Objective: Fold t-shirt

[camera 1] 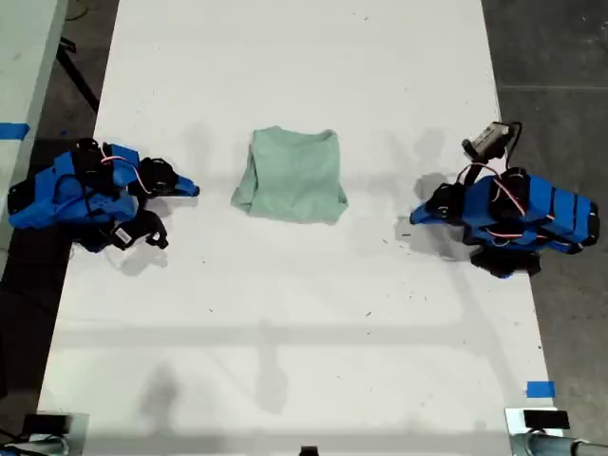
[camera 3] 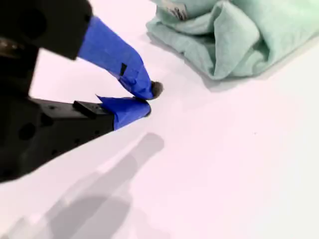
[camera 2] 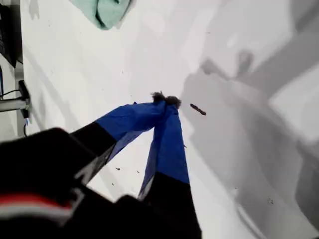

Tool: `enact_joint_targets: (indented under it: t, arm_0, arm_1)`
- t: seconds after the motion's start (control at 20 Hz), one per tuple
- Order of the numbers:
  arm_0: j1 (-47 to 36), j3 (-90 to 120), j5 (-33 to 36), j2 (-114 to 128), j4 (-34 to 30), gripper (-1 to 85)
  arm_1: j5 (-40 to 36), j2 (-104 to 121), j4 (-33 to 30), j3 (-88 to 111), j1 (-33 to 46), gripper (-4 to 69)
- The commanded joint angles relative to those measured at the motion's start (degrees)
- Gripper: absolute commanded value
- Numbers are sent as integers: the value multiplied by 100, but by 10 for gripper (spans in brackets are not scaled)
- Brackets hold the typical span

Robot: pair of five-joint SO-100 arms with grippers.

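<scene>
The t-shirt [camera 1: 292, 177] is pale mint green, plain, of soft fabric. It lies folded into a compact, roughly square bundle, with layered edges showing along one side in the second wrist view. It rests flat on the white counter [camera 1: 285, 323], near the middle of the exterior view.

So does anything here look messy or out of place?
Not much. The t-shirt lies folded mid-table, though a bit lopsided, one corner flaring toward the exterior view's left. Both hands rest shut and empty beside it. Only tiny dark specks dot the table.
</scene>
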Motion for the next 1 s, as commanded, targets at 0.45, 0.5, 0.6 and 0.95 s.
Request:
enact_joint_targets:
  t: [0.45, 0.5, 0.6, 0.95]
  arm_0:
    - [387, -9, -18, 105, 158, 38]
    - [387, -9, -18, 105, 158, 38]
    - [387, -9, -18, 105, 158, 38]
    - [378, -9, -9, 105, 158, 38]
  arm_1:
    - [-738, -3340, -4456, -1696, 44, -10]
    - [-1011, -4922, -4860, -2663, -9, -10]
    - [-1477, -7752, -5229, -4702, -114, -10]
    - [-2197, -13263, -4324, -9835, 97, -11]
